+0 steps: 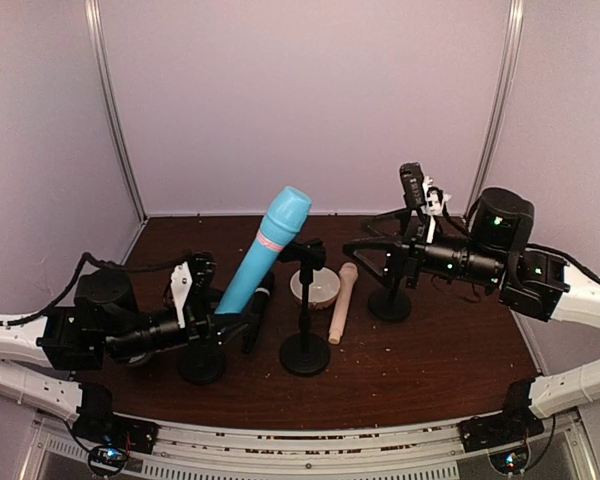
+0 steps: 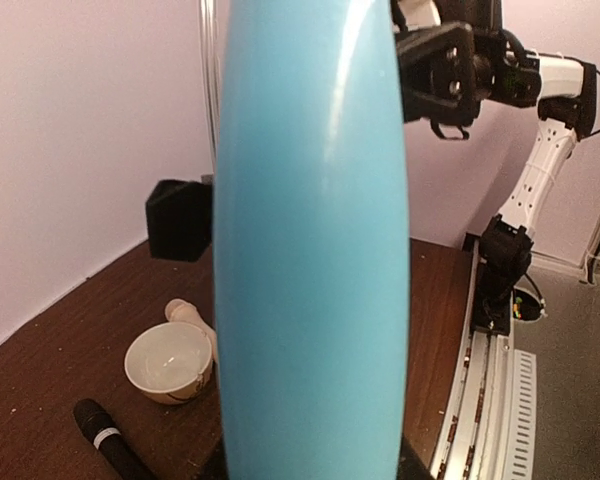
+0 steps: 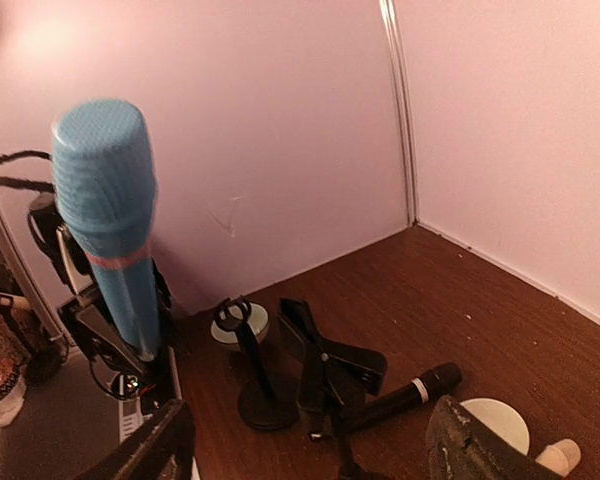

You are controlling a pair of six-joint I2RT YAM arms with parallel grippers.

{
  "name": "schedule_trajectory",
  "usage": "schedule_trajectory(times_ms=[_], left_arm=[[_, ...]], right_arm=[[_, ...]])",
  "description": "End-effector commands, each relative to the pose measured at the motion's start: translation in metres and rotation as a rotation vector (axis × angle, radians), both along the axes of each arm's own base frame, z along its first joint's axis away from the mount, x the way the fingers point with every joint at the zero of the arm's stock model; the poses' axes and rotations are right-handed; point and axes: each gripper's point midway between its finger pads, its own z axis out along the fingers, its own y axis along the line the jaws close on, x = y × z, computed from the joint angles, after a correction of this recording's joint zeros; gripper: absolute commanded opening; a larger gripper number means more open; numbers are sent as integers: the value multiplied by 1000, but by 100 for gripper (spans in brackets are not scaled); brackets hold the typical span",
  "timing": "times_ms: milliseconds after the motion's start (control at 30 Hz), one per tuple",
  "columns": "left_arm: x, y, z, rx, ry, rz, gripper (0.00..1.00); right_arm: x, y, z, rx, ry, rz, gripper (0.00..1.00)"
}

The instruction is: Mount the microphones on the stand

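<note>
The light blue microphone (image 1: 260, 255) leans up and to the right, its lower end in my left gripper (image 1: 208, 318), which is shut on it well above the left stand's base (image 1: 202, 366). In the left wrist view its body (image 2: 310, 250) fills the middle of the frame and hides the fingers. The black microphone (image 1: 259, 314) lies on the table behind it. The cream-pink microphone (image 1: 341, 302) lies flat between the middle stand (image 1: 305, 310) and the right stand (image 1: 391, 300). My right gripper (image 1: 370, 245) hovers open beside the right stand, holding nothing; its fingers (image 3: 150, 450) frame the middle stand's clip (image 3: 330, 365).
A white bowl (image 1: 315, 288) sits behind the middle stand. A second bowl (image 3: 238, 325) shows behind the left stand's ring clip (image 3: 230, 312). Pink walls close in the table (image 1: 440, 350) at the back and both sides.
</note>
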Motion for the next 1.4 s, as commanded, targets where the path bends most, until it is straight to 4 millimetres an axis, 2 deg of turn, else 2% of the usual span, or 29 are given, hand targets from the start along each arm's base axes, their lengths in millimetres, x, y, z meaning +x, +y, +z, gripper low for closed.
schedule_trajectory(times_ms=[0,133,267,400,567,667,800,967,1367], left_arm=[[5,15,34,-148,-14,48,0],[4,17,30,-139,-8,45,0],[1,20,27,-149,7,35,0],[1,21,21,-142,13,36,0],[1,23,21,-134,5,42,0],[2,23,21,-132,0,48,0],[3,21,17,-118,-2,52,0],[4,19,15,-109,-1,52,0],[5,21,11,-103,4,62,0]], right_arm=[[23,7,-36,-229,-92,-40,85],[34,22,-43,-266,-111,22,90],[41,32,-41,-253,-127,56,92],[35,47,-43,-235,-142,157,92],[26,61,-46,-226,-150,260,87],[20,62,-43,-209,-160,296,81],[10,57,-38,-180,-184,322,81],[6,54,-37,-170,-186,326,75],[17,50,-42,-205,-182,254,60]])
